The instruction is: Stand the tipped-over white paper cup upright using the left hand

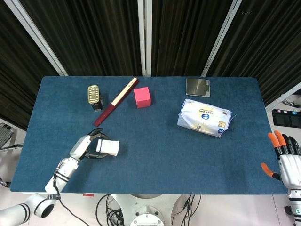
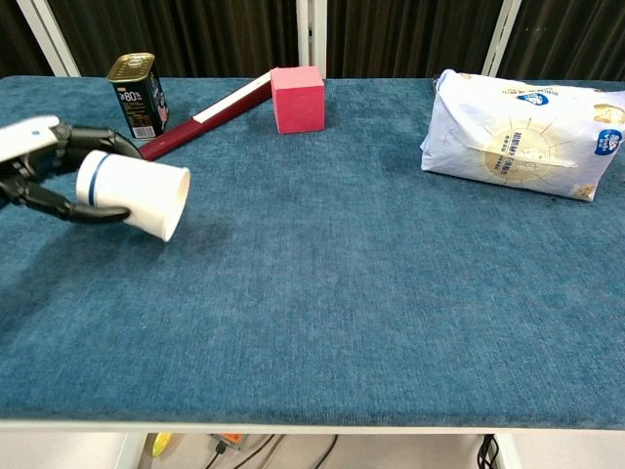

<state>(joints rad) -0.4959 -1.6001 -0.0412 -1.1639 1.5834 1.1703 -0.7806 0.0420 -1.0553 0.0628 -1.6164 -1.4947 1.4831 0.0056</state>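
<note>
The blue-covered table (image 1: 155, 155) carried, from largest to smallest, a white soft pack (image 1: 205, 117), a dark red strip (image 1: 115, 101) leaning toward a pink block (image 1: 142, 97), a small scale (image 1: 198, 87) and a tin can (image 1: 94, 97). The white paper cup (image 2: 134, 193) lay on its side, clear of the cloth, near the front-left part of the table, mouth toward the right and base inside the left hand (image 2: 44, 166). The fingers (image 2: 93, 213) of that hand were curled around the cup's closed end, above and below its blue band.

The cup was judged light, thin-walled and easily crushed, its open rim the weakest part; the stiffer base end, where it was held, seemed the safer place for a gentle grip. The left forearm reached in low from the near-left edge, the hand roughly level.

The right hand (image 1: 288, 160) waited off the table's right edge, fingers spread, holding nothing.
</note>
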